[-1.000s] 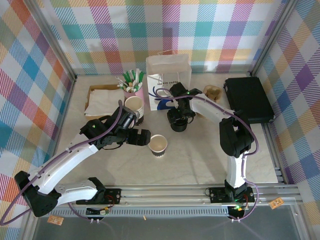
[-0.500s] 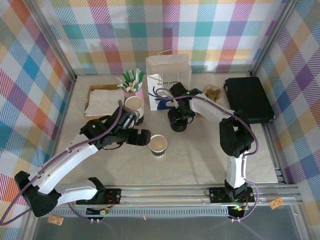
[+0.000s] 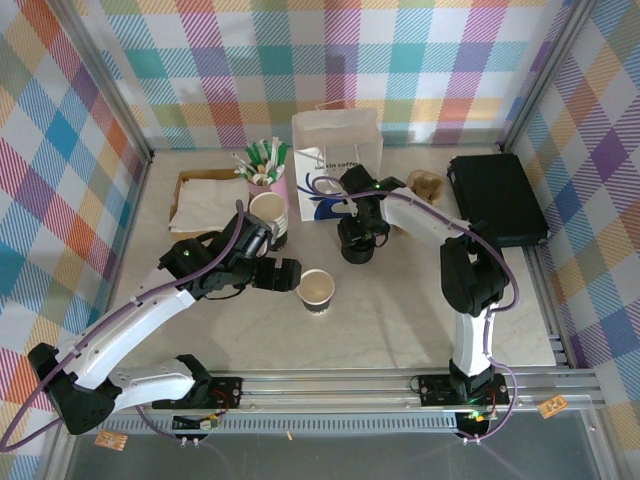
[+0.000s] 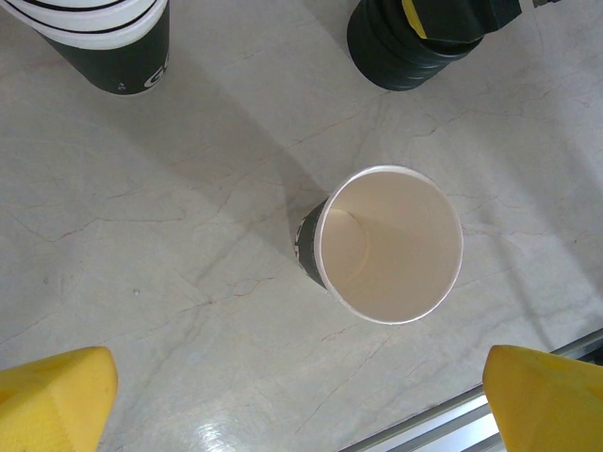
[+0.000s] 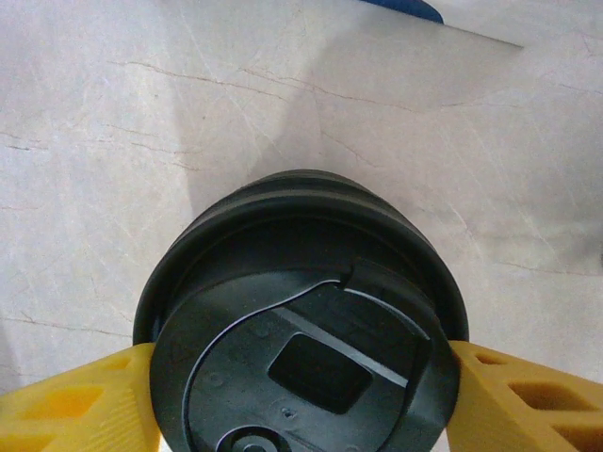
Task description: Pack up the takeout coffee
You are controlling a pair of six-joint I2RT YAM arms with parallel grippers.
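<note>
The takeout coffee cup (image 3: 316, 289) stands upright on the marble table with no lid on it, its cream inside showing (image 4: 391, 245). My left gripper (image 3: 285, 272) hovers just left of it, open wide, with the yellow fingertips (image 4: 52, 395) far apart and nothing between them. My right gripper (image 3: 360, 232) is down over the squat stack of black lids (image 3: 355, 252). In the right wrist view its yellow pads (image 5: 66, 400) press both sides of the top black lid (image 5: 301, 358). The white paper bag (image 3: 337, 160) stands behind the stack.
A stack of paper cups (image 3: 268, 212) stands behind the left gripper. A pink holder of stirrers (image 3: 265, 170) and a tray of napkins (image 3: 208, 200) sit at the back left. A black case (image 3: 497, 198) lies at the right. The metal rail (image 3: 330, 385) bounds the near edge.
The right gripper's jaws have narrowed onto the top lid of the stack. The left arm and the cup have not moved.
</note>
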